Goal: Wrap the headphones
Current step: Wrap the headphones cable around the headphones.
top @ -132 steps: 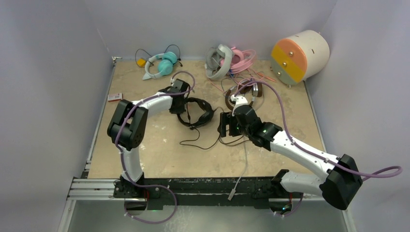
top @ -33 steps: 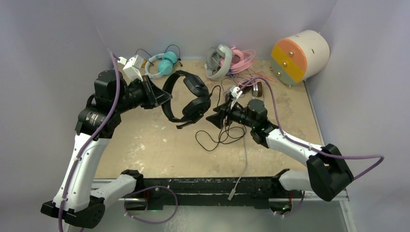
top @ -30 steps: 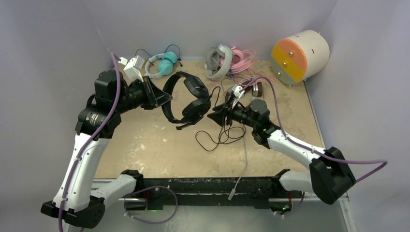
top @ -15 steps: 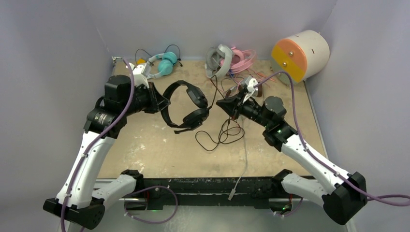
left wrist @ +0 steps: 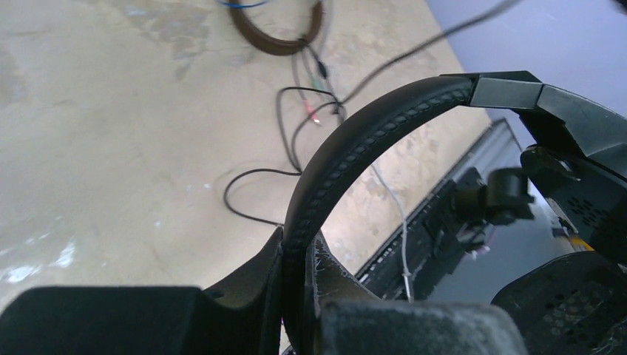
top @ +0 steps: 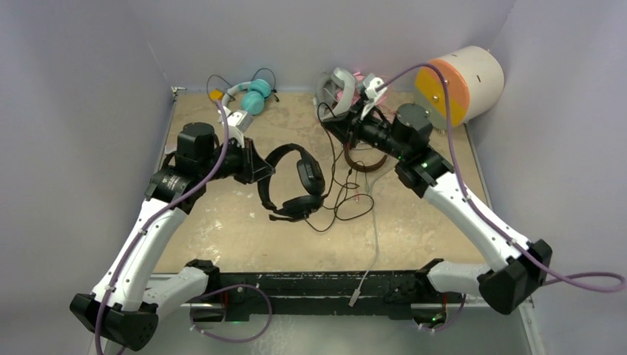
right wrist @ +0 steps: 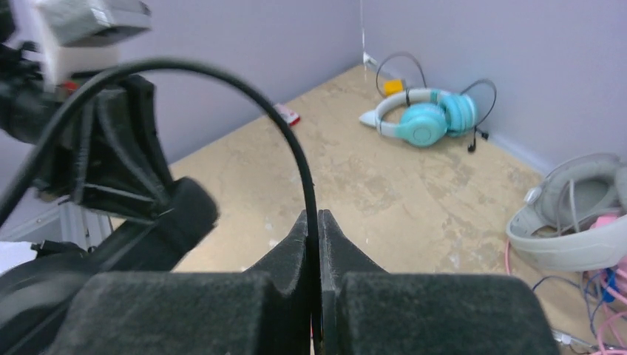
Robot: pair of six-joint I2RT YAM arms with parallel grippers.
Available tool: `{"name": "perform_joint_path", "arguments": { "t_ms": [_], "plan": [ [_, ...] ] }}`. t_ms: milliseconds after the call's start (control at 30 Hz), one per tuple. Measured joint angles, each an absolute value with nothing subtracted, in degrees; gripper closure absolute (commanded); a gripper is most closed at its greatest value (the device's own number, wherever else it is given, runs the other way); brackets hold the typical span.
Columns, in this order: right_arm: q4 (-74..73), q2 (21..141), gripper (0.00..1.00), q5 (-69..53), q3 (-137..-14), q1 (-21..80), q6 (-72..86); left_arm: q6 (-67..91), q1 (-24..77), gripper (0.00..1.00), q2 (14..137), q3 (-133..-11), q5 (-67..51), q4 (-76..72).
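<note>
The left pincer is clamped on the headband of the black headphones, held mid-frame above the surface; the right pincer, upper centre, pinches their thin cable. Winding looks barely begun: next, the right pincer should loop that cable round the headband, keeping it taut. The set's long axis runs left-right, ear cups pointing right.

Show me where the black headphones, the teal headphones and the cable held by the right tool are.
black headphones point(left wrist: 355, 151), left wrist view, on the padded headband.
teal headphones point(right wrist: 425, 124), right wrist view, on the nearer ear cup.
cable point(right wrist: 185, 63), right wrist view, on the top of its arc.
</note>
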State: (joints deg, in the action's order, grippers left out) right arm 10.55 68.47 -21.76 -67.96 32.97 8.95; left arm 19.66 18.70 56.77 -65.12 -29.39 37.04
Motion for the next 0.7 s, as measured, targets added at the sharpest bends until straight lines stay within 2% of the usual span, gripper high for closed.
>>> {"name": "perform_joint_path", "arguments": {
  "t_ms": [333, 467, 700],
  "plan": [
    [6.59, 79.61, 0.99, -24.36, -72.05, 32.99, 11.38, 20.62, 25.3, 1.0, 57.52, -64.88, -41.19, 32.32],
    [6.44, 79.94, 0.85, -25.28, -72.34, 33.1, 12.53, 23.81, 26.02, 1.0, 58.13, -64.75, -43.31, 29.76],
    [14.17, 80.05, 0.69, -27.51, -66.76, 33.06, 15.81, 37.1, 26.33, 1.0, 58.0, -64.75, -45.12, 19.79]
  ]
}}
